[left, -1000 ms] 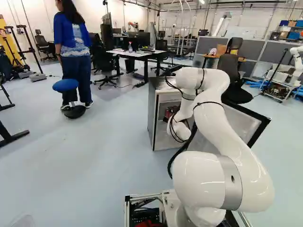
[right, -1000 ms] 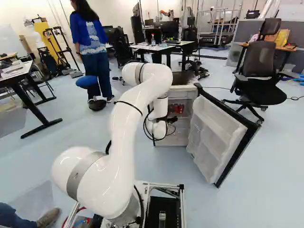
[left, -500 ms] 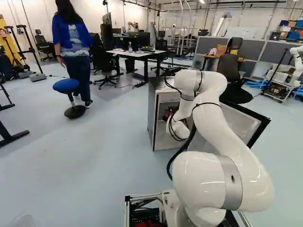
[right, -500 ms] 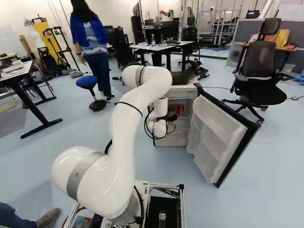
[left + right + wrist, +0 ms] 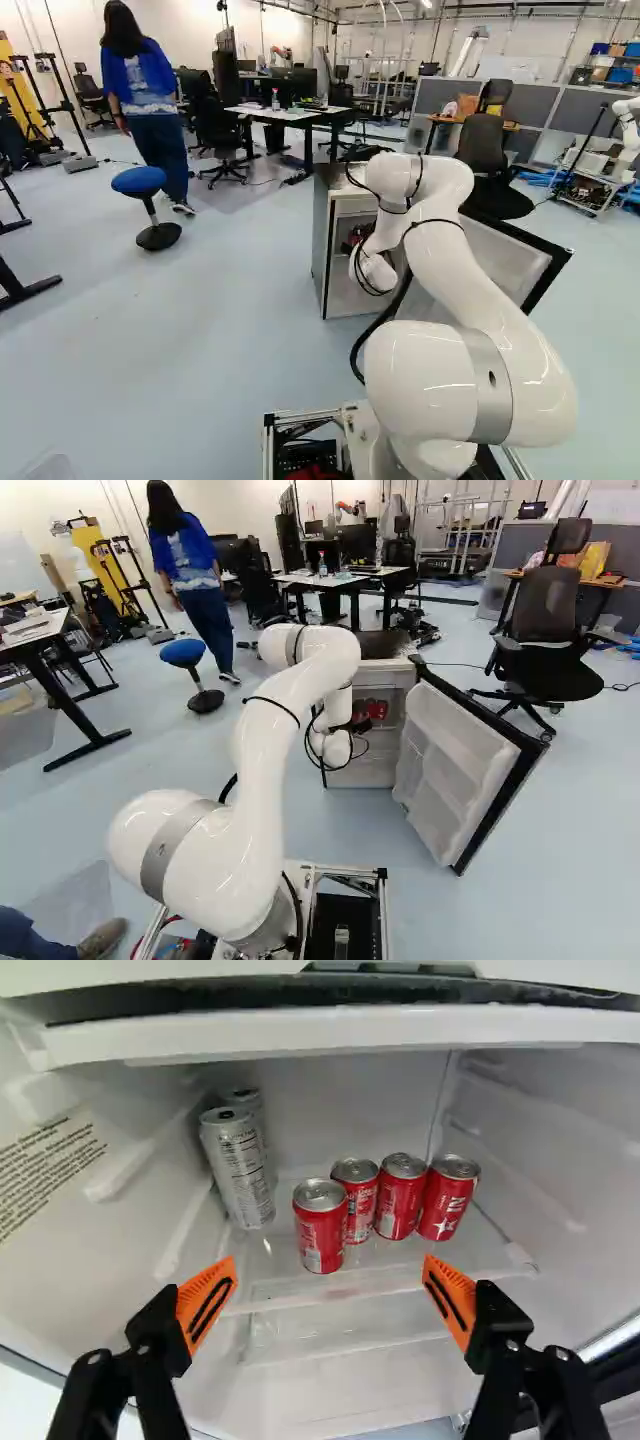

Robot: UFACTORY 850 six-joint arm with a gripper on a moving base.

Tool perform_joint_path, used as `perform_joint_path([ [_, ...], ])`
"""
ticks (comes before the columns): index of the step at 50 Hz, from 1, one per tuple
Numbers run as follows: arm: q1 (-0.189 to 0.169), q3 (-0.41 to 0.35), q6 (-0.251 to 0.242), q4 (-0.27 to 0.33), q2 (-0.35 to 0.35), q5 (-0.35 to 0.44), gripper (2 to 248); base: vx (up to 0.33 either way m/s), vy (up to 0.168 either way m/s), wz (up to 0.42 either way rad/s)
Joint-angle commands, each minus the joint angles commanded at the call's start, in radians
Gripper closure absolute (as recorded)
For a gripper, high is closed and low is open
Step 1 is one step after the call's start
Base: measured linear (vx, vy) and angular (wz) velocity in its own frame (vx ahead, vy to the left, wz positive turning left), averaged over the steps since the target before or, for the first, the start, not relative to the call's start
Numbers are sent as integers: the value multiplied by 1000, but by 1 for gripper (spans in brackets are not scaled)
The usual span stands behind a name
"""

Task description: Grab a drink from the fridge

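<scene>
Black two-fingered tool [image 5: 330, 1264] released, spread wide before short red metal can [image 5: 320, 1238]. Off-centre closing could topple it; overreaching, shove red cans behind [image 5: 400, 1200]; leftward drift, clip tall silver can [image 5: 240, 1172].

fridge [image 5: 374, 772] | door [image 5: 452, 765] open | red cans [image 5: 376, 711] inside | arm [image 5: 268, 750] at opening

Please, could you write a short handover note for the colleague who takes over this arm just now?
Gripper: jaws wide open, nothing gripped, facing into the fridge.
Drinks: four red cans and two taller silver cans, all on the shelf ahead.
Done: door open, arm at the opening.
Left: move in, grip one can, take it out.
</scene>
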State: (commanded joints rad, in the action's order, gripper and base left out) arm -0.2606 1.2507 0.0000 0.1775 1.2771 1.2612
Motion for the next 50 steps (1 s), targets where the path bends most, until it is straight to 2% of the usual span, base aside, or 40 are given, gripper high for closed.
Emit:
perform_joint_path([
  [18, 6, 57, 0, 0, 30, -50, 3, 0, 0, 0],
  [35, 6, 57, 0, 0, 30, -60, 3, 0, 0, 0],
  [36, 6, 57, 0, 0, 30, -60, 11, 0, 0, 0],
  [40, 6, 57, 0, 0, 30, -60, 11, 0, 0, 0],
  [41, 6, 57, 0, 0, 30, -60, 25, 0, 0, 0],
  [46, 6, 57, 0, 0, 30, -60, 25, 0, 0, 0],
  [47, 6, 57, 0, 0, 30, -60, 37, 0, 0, 0],
  [50, 6, 57, 0, 0, 30, -60, 37, 0, 0, 0],
])
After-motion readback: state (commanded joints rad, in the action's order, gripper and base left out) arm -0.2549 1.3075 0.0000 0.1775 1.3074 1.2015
